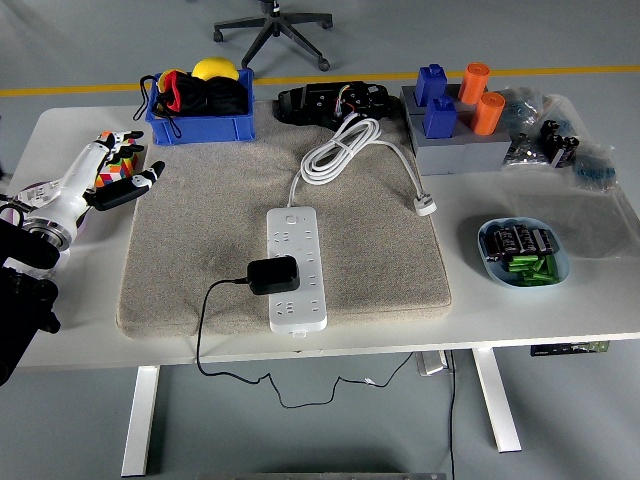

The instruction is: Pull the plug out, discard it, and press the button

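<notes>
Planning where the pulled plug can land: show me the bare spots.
Free: mat left of the power strip; table between mat and bowl. Crowded: far edge, with bin and blocks.

Left hand (112, 172) – fingers spread, empty.

— What does the robot's own body look like?

— Only the left arm (25, 300) shows, at about nine o'clock. Its lower part is black and bulky, with a rounded casing.

— And above that?

— A silvery metal ring sits at the wrist (45, 235), then a white forearm shell. The left hand (105, 175) is white across the back, with mostly white fingers (140, 185) tipped in black.

— Any markings?

— None that I can make out; the coloured patches, red and yellow among them, near the fingers are a Rubik's cube beside the hand.
</notes>
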Available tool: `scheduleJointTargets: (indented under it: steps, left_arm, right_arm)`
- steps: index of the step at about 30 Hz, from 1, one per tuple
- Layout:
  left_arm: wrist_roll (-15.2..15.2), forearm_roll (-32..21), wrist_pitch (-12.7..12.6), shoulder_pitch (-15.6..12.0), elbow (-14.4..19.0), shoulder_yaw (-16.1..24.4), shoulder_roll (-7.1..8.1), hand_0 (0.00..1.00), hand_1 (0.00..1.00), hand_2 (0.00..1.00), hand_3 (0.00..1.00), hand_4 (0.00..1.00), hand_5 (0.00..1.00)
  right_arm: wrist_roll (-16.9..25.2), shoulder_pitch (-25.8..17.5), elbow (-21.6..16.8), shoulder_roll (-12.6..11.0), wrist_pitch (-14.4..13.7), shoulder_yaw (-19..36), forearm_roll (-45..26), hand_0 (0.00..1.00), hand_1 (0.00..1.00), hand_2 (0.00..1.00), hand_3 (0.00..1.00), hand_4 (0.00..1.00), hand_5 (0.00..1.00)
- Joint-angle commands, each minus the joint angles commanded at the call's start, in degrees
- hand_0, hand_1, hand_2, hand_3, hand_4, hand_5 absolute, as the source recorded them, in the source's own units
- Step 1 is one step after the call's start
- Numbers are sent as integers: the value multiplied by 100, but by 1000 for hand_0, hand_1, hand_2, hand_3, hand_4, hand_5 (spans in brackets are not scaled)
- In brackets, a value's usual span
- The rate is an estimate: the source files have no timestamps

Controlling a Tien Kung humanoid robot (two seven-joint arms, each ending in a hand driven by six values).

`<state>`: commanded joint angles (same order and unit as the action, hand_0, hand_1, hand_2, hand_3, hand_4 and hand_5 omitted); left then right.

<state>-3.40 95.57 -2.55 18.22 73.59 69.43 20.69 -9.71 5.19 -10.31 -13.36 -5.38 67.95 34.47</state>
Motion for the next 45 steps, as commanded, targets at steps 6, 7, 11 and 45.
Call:
scheduleJointTargets:
  steps: [6,7,11,45]
  left_arm:
    - [-13,-51,58,37,399,-651,190,848,857,844,884,776,474]
    - [-13,-44,73,53,445,-747,198,848,857,844,884,776,474]
    - [-54,4,151,114,596,-1059,188,856,878,869,884,911,425]
    - [-146,512,72,661,183,-2605,-98,617,561,552,682,883,2]
  right_arm:
    - [-33,-32,0,25,16,47,50,753,663,651,619,663,506]
    - [-40,-35,0,29,19,51,60,753,663,651,619,663,506]
    - [-8,-18,0,30,19,-1,1,753,663,651,619,662,507]
    - [-15,-5,0,-2,14,-91,-44,753,663,651,619,663,507]
